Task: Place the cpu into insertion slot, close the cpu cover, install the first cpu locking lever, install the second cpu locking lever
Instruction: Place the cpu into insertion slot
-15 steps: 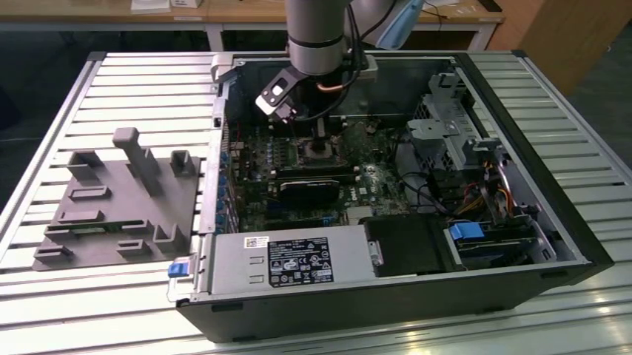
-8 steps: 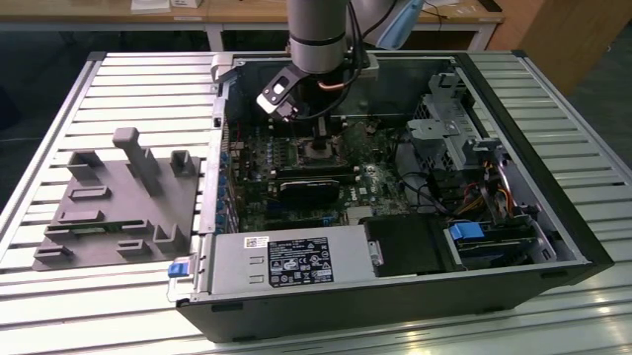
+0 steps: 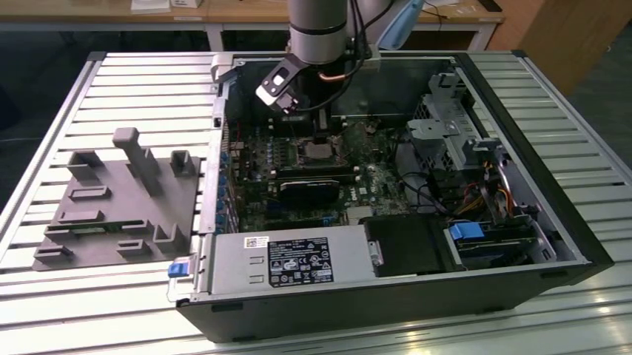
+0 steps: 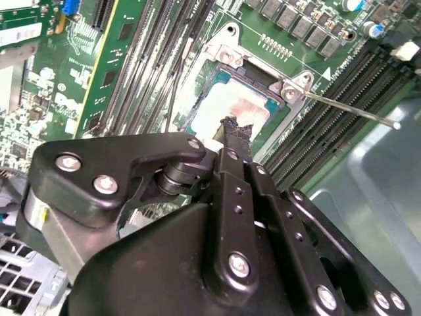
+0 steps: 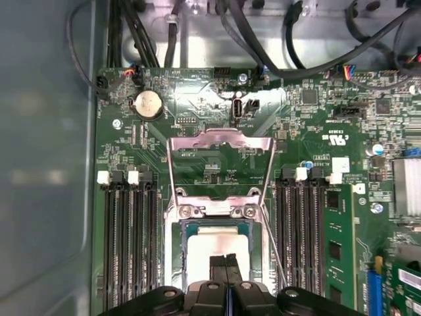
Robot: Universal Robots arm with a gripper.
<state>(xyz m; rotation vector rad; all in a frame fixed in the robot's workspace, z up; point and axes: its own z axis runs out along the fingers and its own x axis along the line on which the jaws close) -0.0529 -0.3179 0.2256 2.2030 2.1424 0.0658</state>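
Observation:
The cpu (image 5: 214,242), a flat square chip with a pale silvery top, lies in the insertion slot (image 5: 179,258) on the green board. My gripper (image 5: 225,264) stands directly over it, its two black fingertips (image 4: 231,131) pressed together at the chip's top face with nothing between them. The cpu cover (image 5: 220,138), a thin silver frame with a window, is swung open away from the slot. A thin locking lever (image 4: 348,112) sticks out unlatched beside the slot. In the exterior view the gripper (image 3: 320,137) reaches down into the open case over the slot (image 3: 318,151).
Black memory slots (image 5: 128,237) flank the socket on both sides. A round coin battery (image 5: 147,104) and black cables (image 5: 263,39) lie past the open cover. A grey power supply (image 3: 286,266) and drive cage (image 3: 449,126) fill the case; a grey fixture (image 3: 118,207) sits outside.

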